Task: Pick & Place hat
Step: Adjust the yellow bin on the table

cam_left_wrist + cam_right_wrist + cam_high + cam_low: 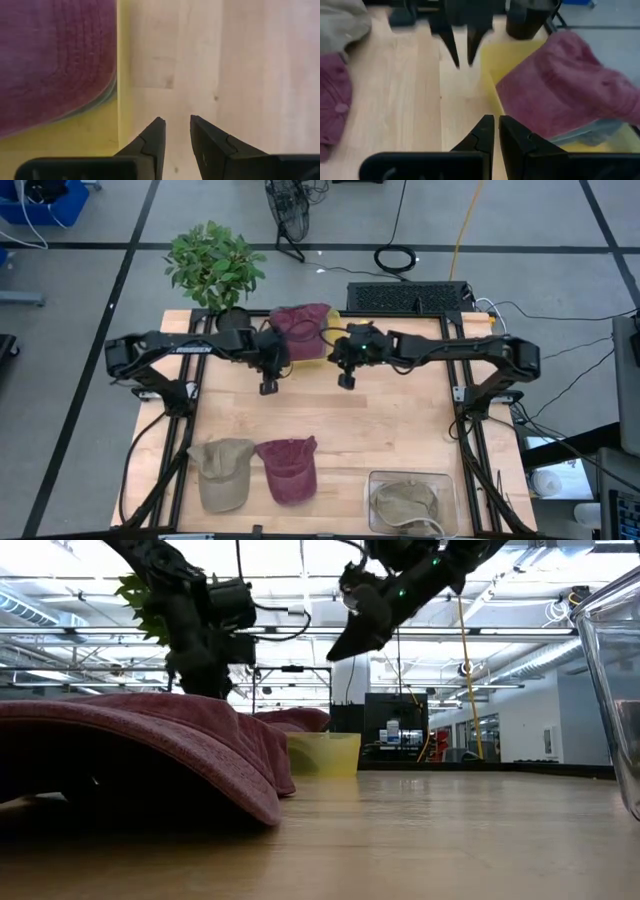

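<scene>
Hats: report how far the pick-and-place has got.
Done: one maroon hat lies in the yellow bin at the table's far edge. In hand: nothing; the left pincer and right pincer hang empty beside the bin. Left: the tan cap and a second maroon cap lie on the table's near side.

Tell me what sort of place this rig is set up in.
Likely a robotics lab in an open industrial hall: grey floor marked with black tape lines, cables trailing behind the wooden table, and exposed ceiling beams with strip lights.
</scene>
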